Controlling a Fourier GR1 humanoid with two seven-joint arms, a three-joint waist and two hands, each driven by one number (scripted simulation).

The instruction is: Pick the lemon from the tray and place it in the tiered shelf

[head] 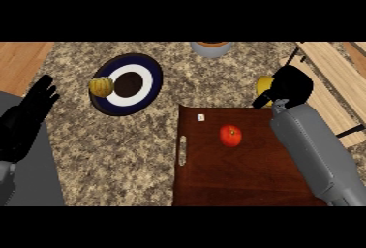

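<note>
My right hand is curled round the lemon, held just past the tray's far rim, at about one o'clock. To do this well, I'd carry it level toward the tiered shelf at two o'clock, clearing its dark posts. Open bench lies at nine o'clock; my left hand rests there, fingers straight.
</note>
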